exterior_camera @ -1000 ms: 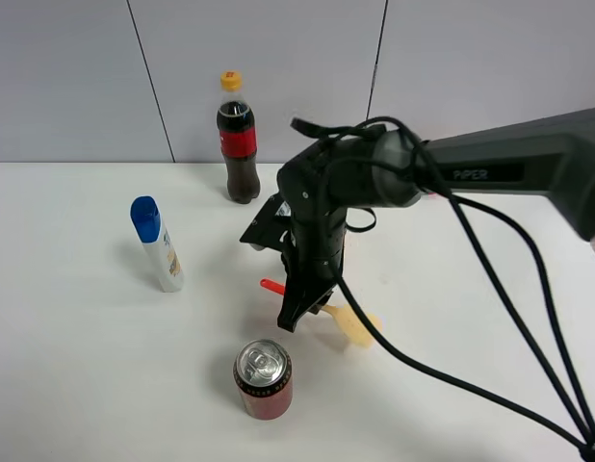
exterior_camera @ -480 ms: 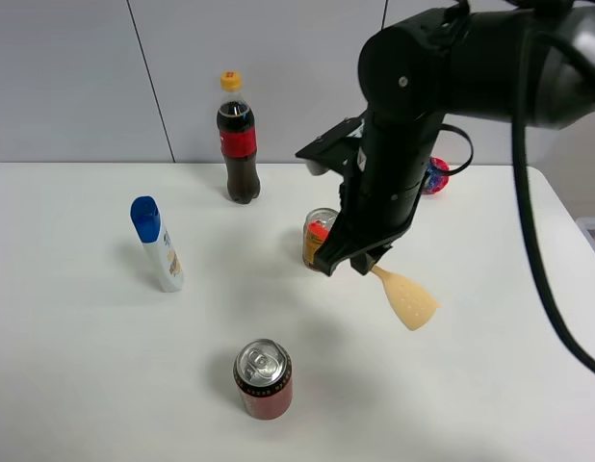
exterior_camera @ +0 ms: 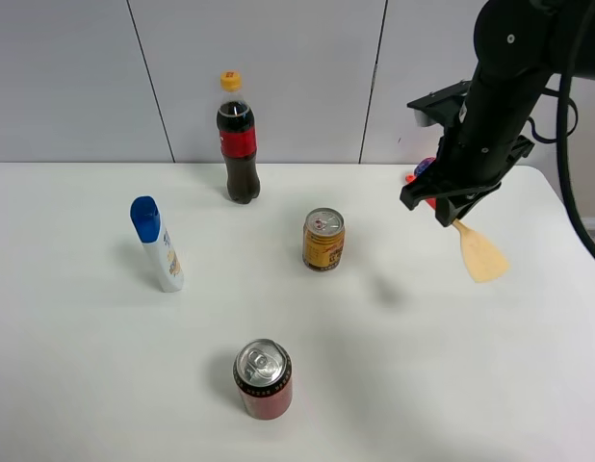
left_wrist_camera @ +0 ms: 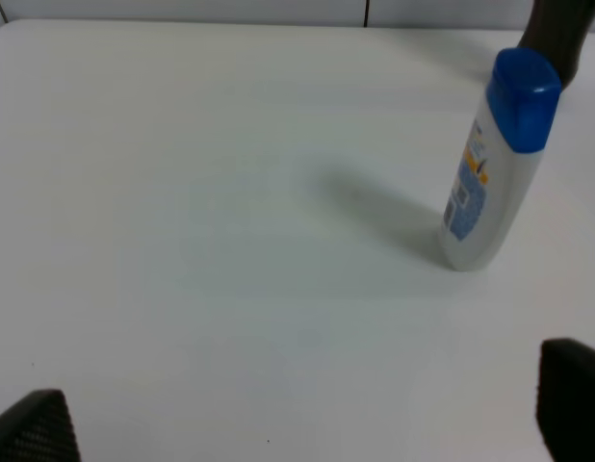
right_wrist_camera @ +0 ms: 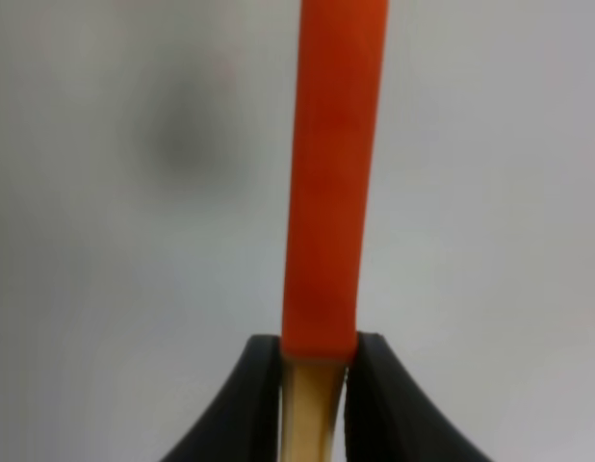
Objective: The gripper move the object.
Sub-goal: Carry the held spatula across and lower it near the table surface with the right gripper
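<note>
The right gripper (exterior_camera: pixel 444 210), the black jaw-like end of a bulky black arm with black cables, is closed on the small toy spatula (exterior_camera: pixel 482 255), which has a thin orange-red handle and a pale yellow-tan flat blade. In the right wrist view the two jaws of the right gripper (right_wrist_camera: pixel 317 358) pinch the toy spatula (right_wrist_camera: pixel 331 173) where the orange-red handle meets the pale neck. That point is narrow enough for a firm hold and near enough to the middle that neither end is likely to swing. The tool is carried in the air over the right side of the white counter (exterior_camera: pixel 86 337), with the blade slanting down and outward below the jaws and apparently clear of the surface. This suits a transfer rather than a slide. Just behind the arm, a red-and-blue ball (exterior_camera: pixel 425 166) shows only in part. A yellow drink can (exterior_camera: pixel 323 240) stands well apart toward the middle, with a red can (exterior_camera: pixel 263 378) nearer the front edge. A dark cola bottle with a yellow cap (exterior_camera: pixel 237 135) stands at the back, and a white bottle with a blue cap (exterior_camera: pixel 158 243) stands on the left. The carrying height probably serves to pass above these upright items. The left gripper (left_wrist_camera: pixel 302 414) rests with its jaws spread wide and holds nothing. It faces bare counter near the white bottle, where it is idle and out of the working arm's way.
</note>
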`<state>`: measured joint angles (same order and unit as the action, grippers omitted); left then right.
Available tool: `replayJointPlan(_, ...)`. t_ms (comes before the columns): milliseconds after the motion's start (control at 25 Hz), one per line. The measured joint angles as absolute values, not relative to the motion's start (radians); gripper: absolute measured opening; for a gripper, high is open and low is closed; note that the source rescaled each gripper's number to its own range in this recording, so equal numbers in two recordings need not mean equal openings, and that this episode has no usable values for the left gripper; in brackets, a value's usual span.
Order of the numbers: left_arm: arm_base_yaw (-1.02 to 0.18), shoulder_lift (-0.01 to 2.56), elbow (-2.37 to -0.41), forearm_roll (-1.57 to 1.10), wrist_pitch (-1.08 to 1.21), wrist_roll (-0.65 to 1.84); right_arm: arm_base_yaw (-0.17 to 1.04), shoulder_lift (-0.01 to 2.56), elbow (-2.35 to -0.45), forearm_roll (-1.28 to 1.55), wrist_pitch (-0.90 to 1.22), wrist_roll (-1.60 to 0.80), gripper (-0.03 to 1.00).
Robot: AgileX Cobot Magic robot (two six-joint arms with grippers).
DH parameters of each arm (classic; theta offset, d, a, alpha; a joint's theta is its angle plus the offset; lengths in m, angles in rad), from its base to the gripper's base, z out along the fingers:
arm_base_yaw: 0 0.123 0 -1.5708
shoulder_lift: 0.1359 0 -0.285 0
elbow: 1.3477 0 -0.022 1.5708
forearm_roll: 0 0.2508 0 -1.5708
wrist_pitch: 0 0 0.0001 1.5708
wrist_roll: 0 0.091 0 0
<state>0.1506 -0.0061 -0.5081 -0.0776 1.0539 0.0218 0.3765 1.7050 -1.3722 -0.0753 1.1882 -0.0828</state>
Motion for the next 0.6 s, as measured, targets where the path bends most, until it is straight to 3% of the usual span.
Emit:
replayJointPlan(320,0.151,-0.006,-0.508,-0.078,1.054,0.022,0.276,1.848,-1.372,-0.133,1.047,-0.092,0.0)
replayJointPlan(600,0.151,-0.006,-0.508,-0.078,1.054,0.022,0.266,1.993,-1.372,-0.136,0.887,-0.092,0.0)
